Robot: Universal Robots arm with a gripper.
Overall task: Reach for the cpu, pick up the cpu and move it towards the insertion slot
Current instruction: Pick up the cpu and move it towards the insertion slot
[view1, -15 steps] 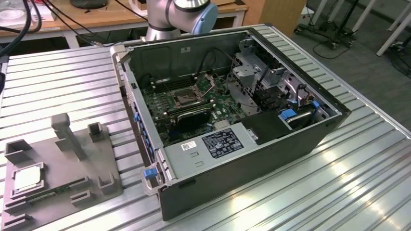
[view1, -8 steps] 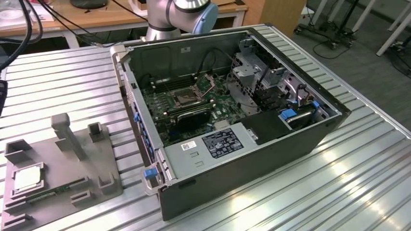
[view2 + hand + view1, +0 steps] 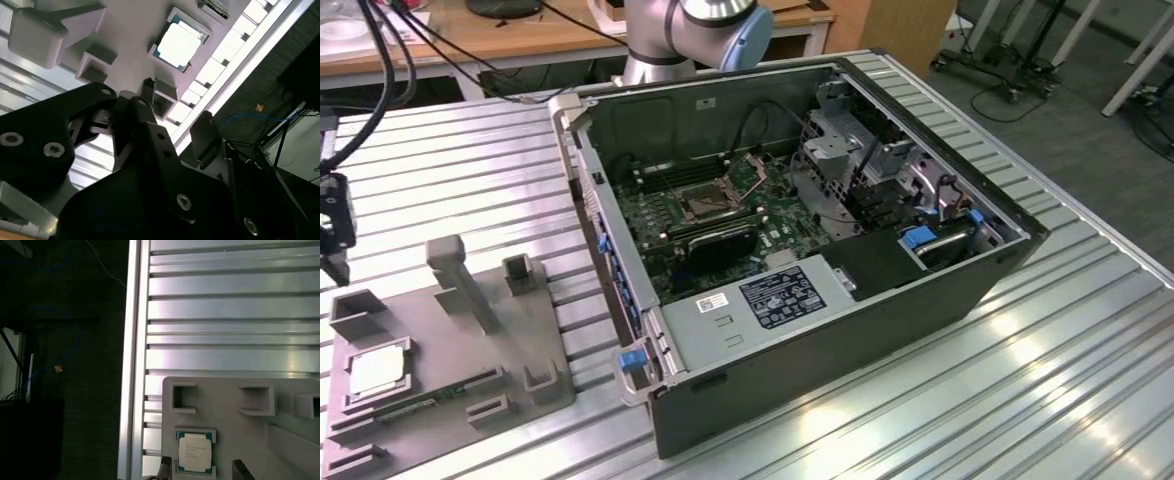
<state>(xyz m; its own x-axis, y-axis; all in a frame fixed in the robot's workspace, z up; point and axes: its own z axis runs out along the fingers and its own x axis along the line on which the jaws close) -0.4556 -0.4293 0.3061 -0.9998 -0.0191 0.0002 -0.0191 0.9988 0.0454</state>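
Nearest in the exterior view, a grey holder sits on the ribbed bench at that view's left. The cpu lies flat in a square recess of the holder, silvery face up, with a thin green stick just beside it. The pincer hangs above the holder, spread and holding nothing. In the first wrist view its fingertips show on either side of the cpu, with no contact. In the second wrist view the black pincer is clear of the cpu. Further back the open case lies on its side. The slot sits on the green board inside, well apart from the cpu. The arm rises behind the case.
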